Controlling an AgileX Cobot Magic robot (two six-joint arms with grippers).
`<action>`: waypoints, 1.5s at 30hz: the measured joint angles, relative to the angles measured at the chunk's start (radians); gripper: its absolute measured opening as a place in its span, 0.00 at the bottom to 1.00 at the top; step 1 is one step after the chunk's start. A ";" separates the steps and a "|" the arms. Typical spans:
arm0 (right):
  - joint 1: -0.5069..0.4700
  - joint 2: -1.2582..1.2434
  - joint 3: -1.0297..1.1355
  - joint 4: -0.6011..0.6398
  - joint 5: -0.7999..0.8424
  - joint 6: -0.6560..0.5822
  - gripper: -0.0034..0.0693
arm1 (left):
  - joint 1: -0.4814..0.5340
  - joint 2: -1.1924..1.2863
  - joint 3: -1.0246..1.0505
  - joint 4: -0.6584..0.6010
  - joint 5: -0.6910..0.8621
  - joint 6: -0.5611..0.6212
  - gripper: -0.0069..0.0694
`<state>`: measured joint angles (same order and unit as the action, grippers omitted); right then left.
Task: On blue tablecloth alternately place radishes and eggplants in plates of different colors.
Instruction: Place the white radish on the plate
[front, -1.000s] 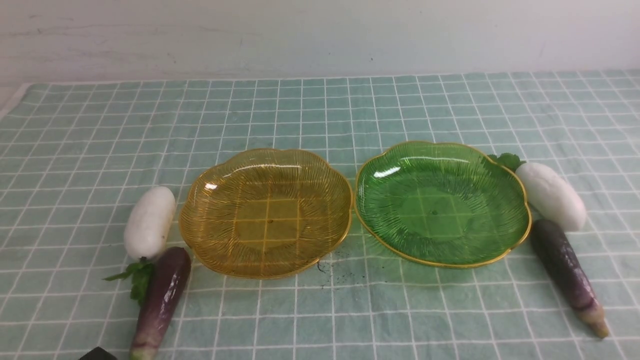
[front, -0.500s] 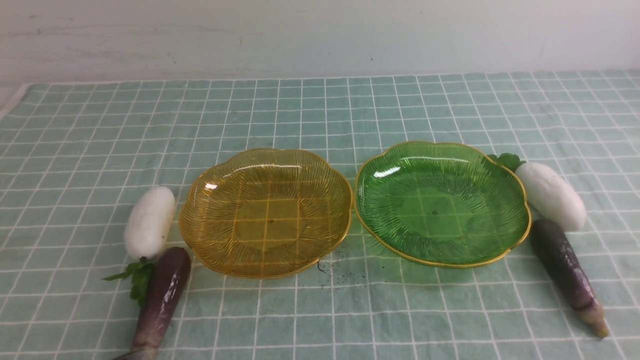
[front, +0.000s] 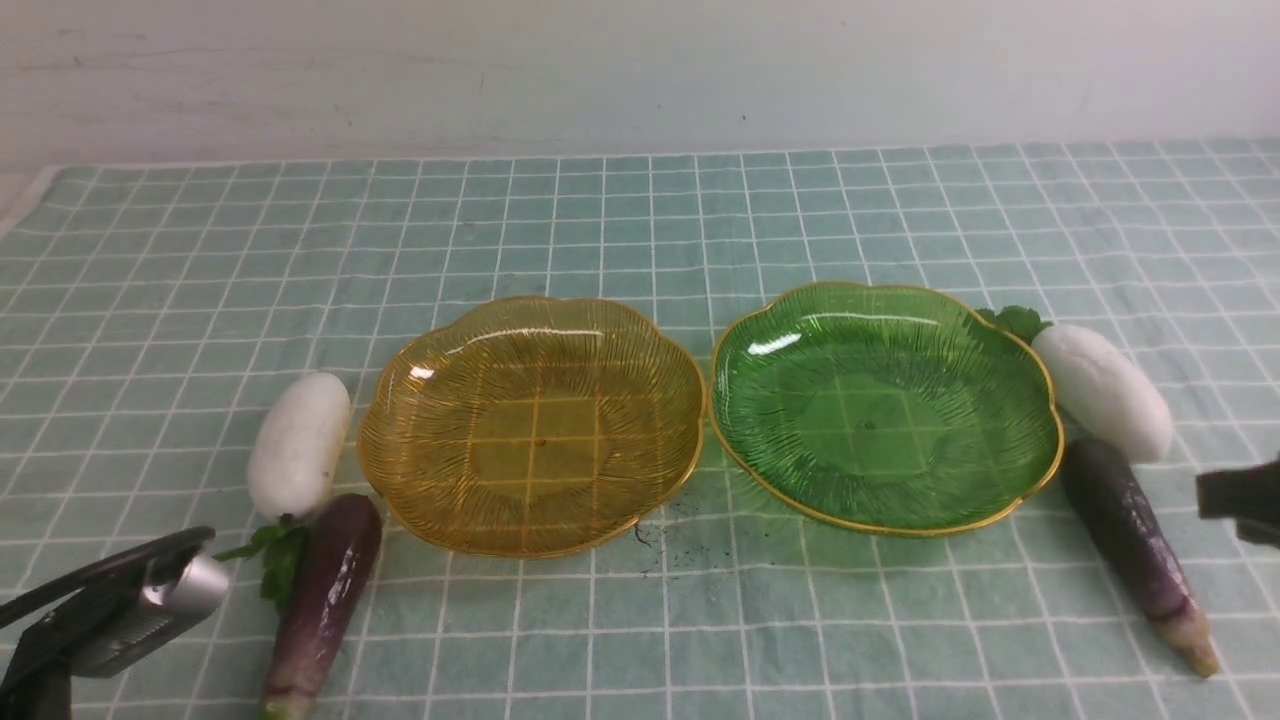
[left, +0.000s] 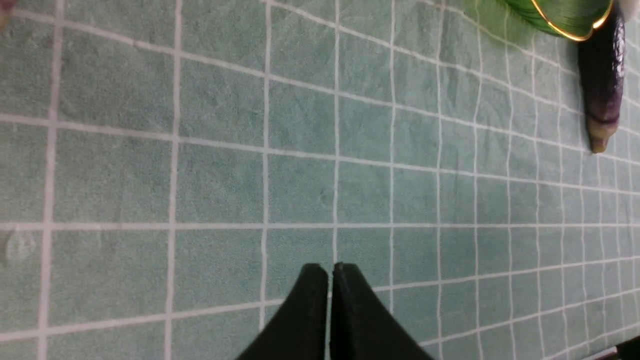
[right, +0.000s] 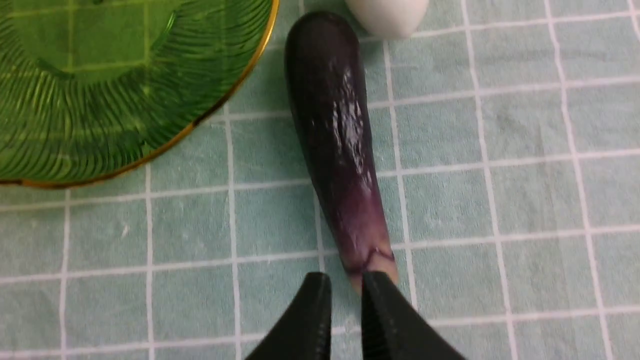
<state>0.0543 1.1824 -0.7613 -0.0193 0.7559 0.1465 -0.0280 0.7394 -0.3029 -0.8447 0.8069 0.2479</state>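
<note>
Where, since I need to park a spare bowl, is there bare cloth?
Free: the wide blue tablecloth strip between the back wall and the amber plate and green plate, and the near strip before them. Crowded: left radish and left eggplant beside the amber plate, right radish and right eggplant beside the green one; the plates almost touch.

A plain white wall, faintly scuffed, evenly lit.

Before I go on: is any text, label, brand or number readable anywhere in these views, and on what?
None: no readable text, label, brand or number shows in any view.
amber plate, green plate: plain ribbed plastic, unmarked.
left radish, right radish, left eggplant, right eggplant: no labels.
blue tablecloth: only white grid lines.
</note>
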 joint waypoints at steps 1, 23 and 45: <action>0.000 0.056 -0.031 -0.005 -0.024 0.000 0.25 | 0.000 0.003 0.000 0.000 0.000 0.006 0.09; 0.000 0.648 -0.387 -0.254 -0.305 0.000 0.85 | 0.000 0.003 0.000 0.003 0.000 0.009 0.11; 0.000 0.745 -0.466 -0.452 -0.248 0.097 0.85 | 0.000 0.003 0.000 0.006 0.009 0.010 0.11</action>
<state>0.0543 1.9278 -1.2278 -0.4710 0.5076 0.2431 -0.0280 0.7419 -0.3029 -0.8391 0.8155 0.2575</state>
